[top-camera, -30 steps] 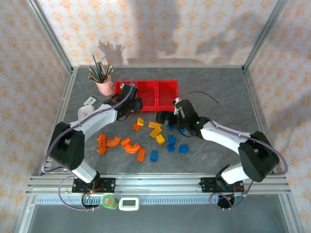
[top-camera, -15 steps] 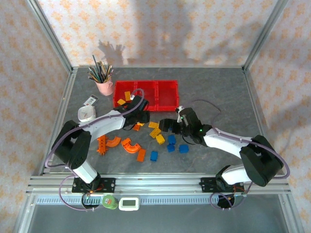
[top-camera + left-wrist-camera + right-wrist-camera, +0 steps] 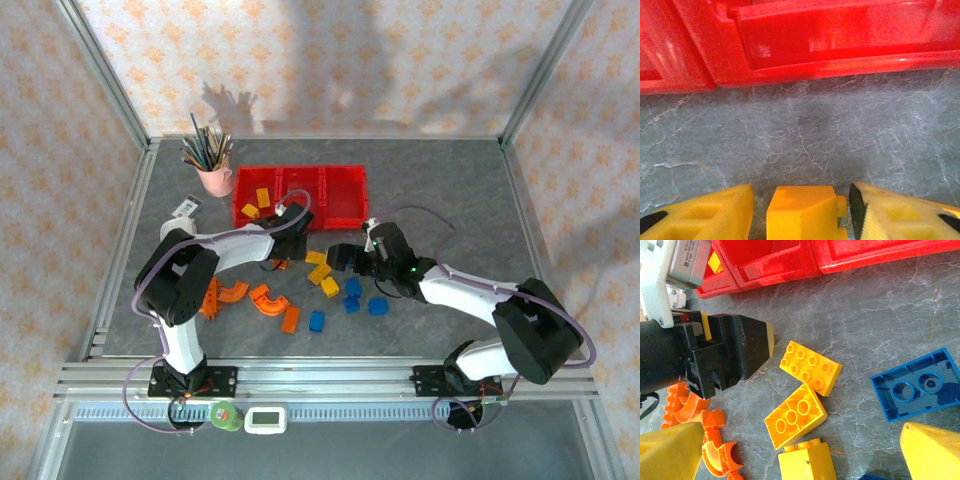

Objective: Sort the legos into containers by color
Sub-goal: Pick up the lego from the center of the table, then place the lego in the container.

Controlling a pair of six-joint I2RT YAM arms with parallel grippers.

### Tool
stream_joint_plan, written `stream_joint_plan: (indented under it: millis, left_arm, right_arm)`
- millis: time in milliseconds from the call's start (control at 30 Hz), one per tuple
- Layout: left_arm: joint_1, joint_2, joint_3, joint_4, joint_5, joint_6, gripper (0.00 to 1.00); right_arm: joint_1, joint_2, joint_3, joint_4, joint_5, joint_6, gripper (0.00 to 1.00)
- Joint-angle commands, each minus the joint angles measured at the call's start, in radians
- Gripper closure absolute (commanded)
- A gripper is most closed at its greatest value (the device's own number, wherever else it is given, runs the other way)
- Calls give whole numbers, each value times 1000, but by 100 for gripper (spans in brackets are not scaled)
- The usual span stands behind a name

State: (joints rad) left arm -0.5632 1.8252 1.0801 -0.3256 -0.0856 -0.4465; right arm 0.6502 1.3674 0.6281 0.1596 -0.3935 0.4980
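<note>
Three joined red containers stand at the back; yellow legos lie in the left one. Just in front of them my left gripper is down on the table. Its open yellow fingers straddle a yellow brick, with a narrow gap on each side. My right gripper hangs open over loose yellow legos, its fingertips wide apart and holding nothing. Blue legos lie to the right of these. Orange arches lie nearer the front.
A pink cup of pencils stands left of the containers. A white round object and a small card lie at the left. The two grippers are close together. A blue brick lies upside down.
My left gripper has come off the containers, down to the table in front of them, and its jaws have narrowed around the yellow brick. The right gripper shifted slightly toward the front, then held still.
</note>
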Motion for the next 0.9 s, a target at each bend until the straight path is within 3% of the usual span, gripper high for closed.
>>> stream_joint_plan:
  millis: [0, 333, 567, 867]
  left_arm:
    - [-2, 16, 21, 2, -6, -6, 49]
    - [-1, -4, 2, 6, -1, -9, 65]
    - [-1, -96, -34, 15, 10, -32, 68]
    - [44, -273, -50, -18, -36, -52, 69]
  right_arm:
    - [5, -12, -5, 27, 1, 6, 0]
    - [4, -11, 14, 11, 4, -5, 0]
    - [5, -24, 78, -102, 64, -38, 0]
    - [7, -15, 166, -129, 23, -21, 0]
